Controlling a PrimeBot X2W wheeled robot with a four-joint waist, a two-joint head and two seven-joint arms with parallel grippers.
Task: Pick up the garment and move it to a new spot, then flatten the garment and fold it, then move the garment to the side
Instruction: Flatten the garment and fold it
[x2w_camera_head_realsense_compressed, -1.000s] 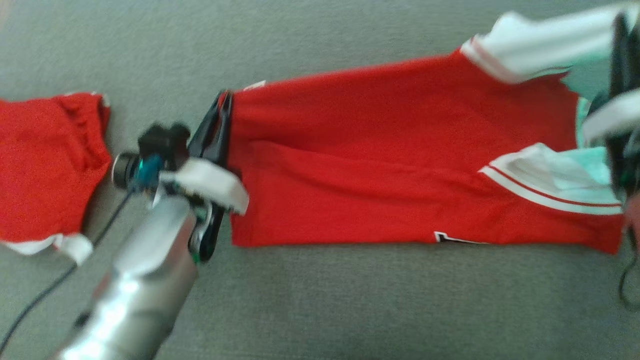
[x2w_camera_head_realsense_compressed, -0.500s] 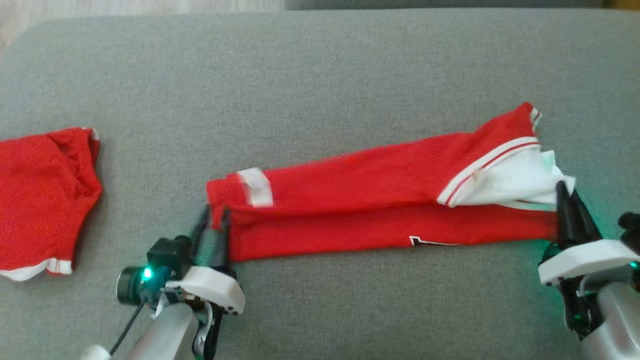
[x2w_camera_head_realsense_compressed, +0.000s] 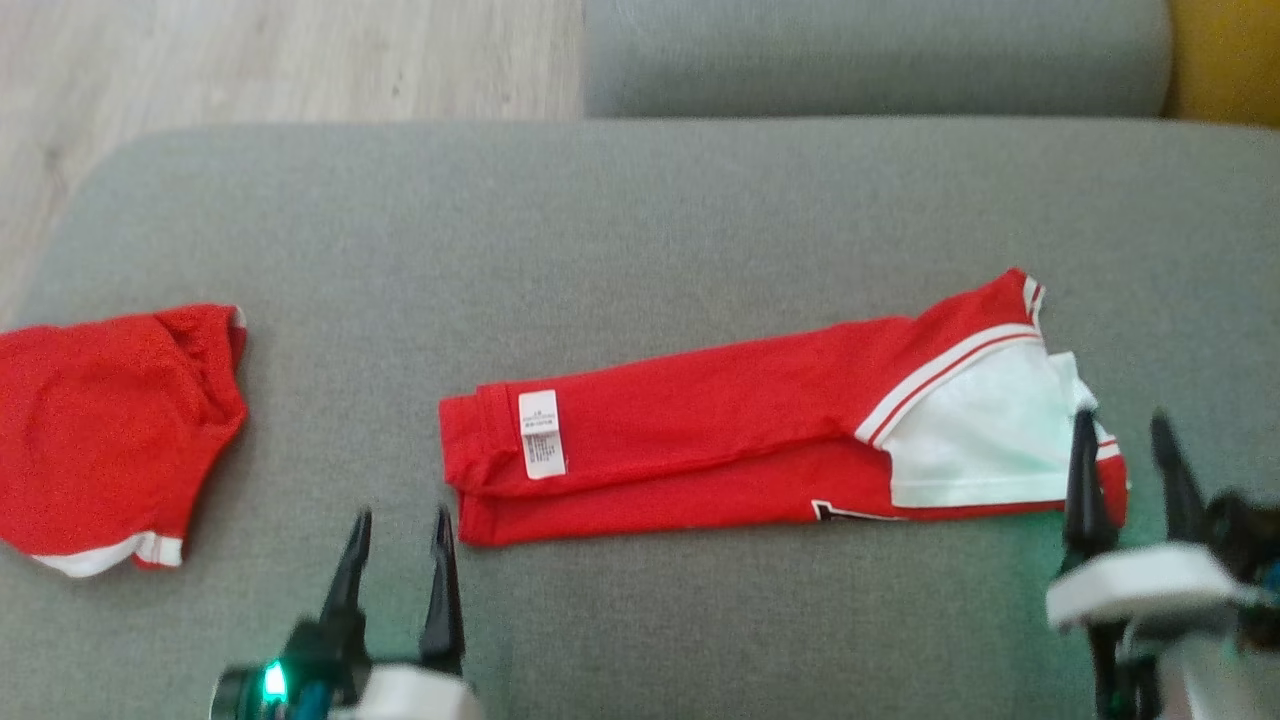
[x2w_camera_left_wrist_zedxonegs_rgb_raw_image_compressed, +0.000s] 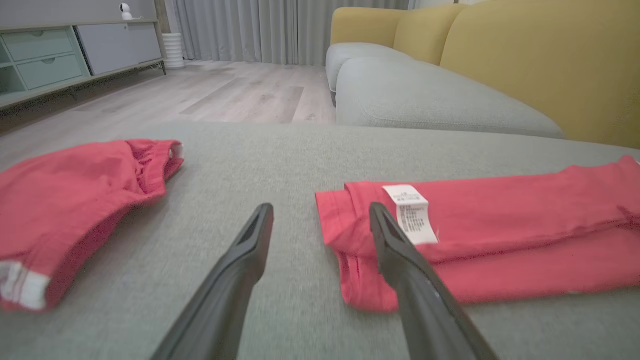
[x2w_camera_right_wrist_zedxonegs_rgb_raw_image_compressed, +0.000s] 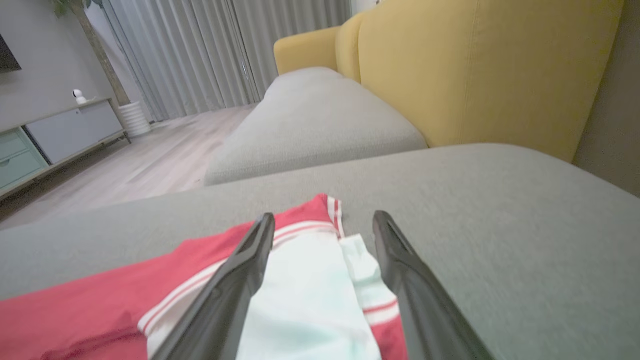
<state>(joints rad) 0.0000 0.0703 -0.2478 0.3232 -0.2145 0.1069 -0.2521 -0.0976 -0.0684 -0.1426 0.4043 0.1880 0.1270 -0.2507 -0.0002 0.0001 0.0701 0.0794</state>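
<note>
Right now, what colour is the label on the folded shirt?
The label is white with dark print; left wrist view.

A broad grey cushion (x2w_camera_head_realsense_compressed: 640, 220) carries two things, well apart: a red garment (x2w_camera_head_realsense_compressed: 720, 440) folded into a long strip, white label (x2w_camera_head_realsense_compressed: 541, 447) facing up, white sleeve (x2w_camera_head_realsense_compressed: 980, 445) at its right end, and a crumpled red piece (x2w_camera_head_realsense_compressed: 100, 430), perhaps shorts, at the left edge.

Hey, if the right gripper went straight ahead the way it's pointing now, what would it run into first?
Most likely the red shirt, at its white sleeve end, which lies between the right gripper's open fingers. Its height over the cloth is unclear.
</note>
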